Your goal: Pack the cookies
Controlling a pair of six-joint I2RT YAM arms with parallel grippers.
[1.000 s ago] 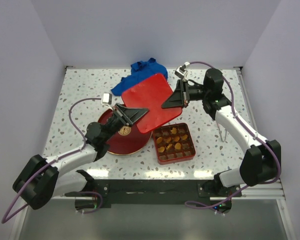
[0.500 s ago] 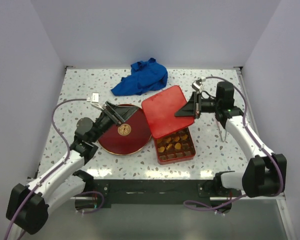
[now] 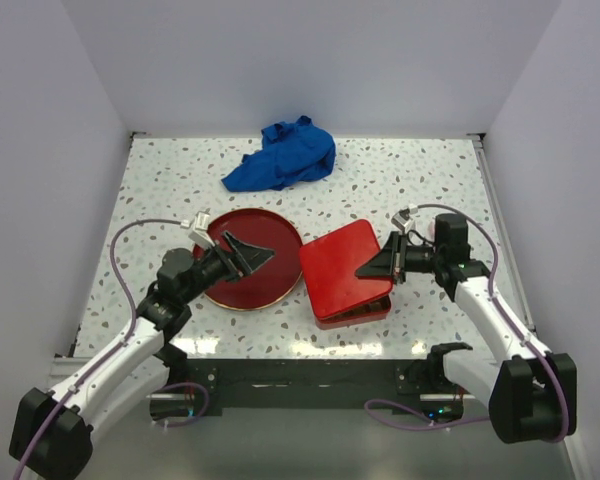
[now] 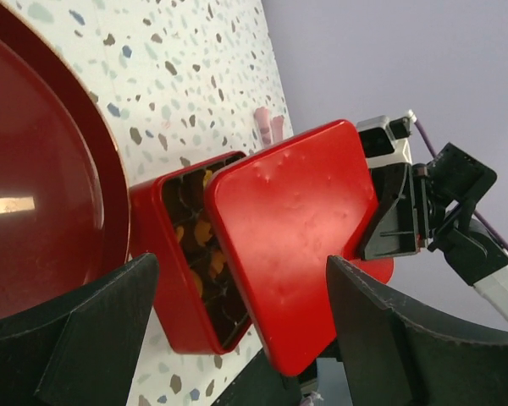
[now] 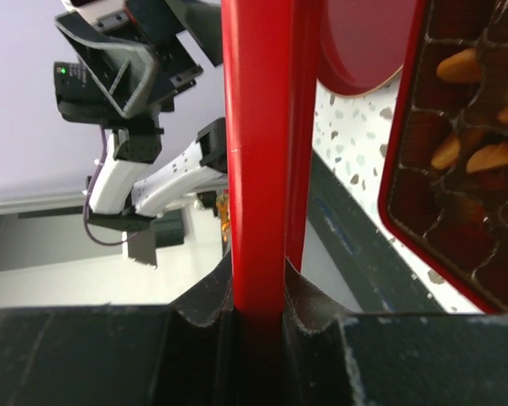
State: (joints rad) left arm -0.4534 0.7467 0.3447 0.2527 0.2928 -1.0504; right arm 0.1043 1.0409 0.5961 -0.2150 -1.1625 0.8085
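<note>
The left fingers (image 3: 252,252) stood wide apart, holding nothing, above the dark red plate (image 3: 280,232) on the speckled surface (image 3: 400,190). Just right of it, the cookies (image 4: 205,233) lay in the red tin (image 4: 165,279). Its lid (image 3: 342,262) was tilted over them, pinched at its edge by the right fingers (image 3: 376,266).

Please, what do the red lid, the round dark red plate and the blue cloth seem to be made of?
The red lid is probably painted metal: glossy, with small bumps catching the light. The round dark red plate is glossy, perhaps lacquered or plastic, and it mirrors a light streak. The blue cloth is soft matte fabric, crumpled in folds.
</note>
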